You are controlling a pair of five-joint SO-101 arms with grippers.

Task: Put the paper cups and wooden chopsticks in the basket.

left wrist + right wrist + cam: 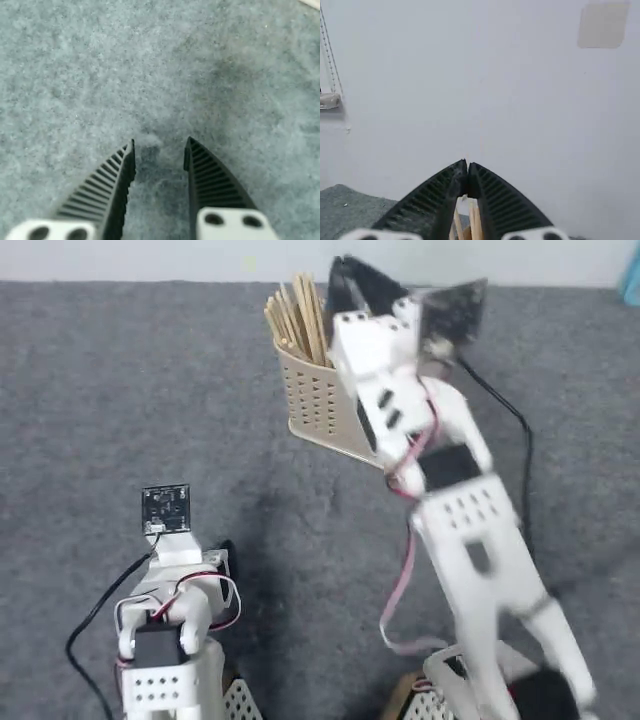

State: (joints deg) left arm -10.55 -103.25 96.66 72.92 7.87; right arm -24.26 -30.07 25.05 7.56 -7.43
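Observation:
A beige slotted basket (pixel 318 405) stands at the back of the grey carpet, with a bundle of wooden chopsticks (pixel 300 310) upright in it. My right gripper (pixel 348 282) is raised just beside and above the stick tops, pointing at the white wall. In the right wrist view, my right gripper (pixel 467 164) has its fingertips touching, and chopsticks (pixel 470 222) show in the gap behind the tips; whether they are held I cannot tell. My left gripper (pixel 159 145) stands open just above bare carpet at the near left, with nothing between its fingers.
The left arm (pixel 170 620) is folded low at the front left. The right arm (pixel 470 530) stretches from the front right up to the basket. Cables (pixel 505 410) trail beside it. A white wall (pixel 480 75) rises behind the carpet.

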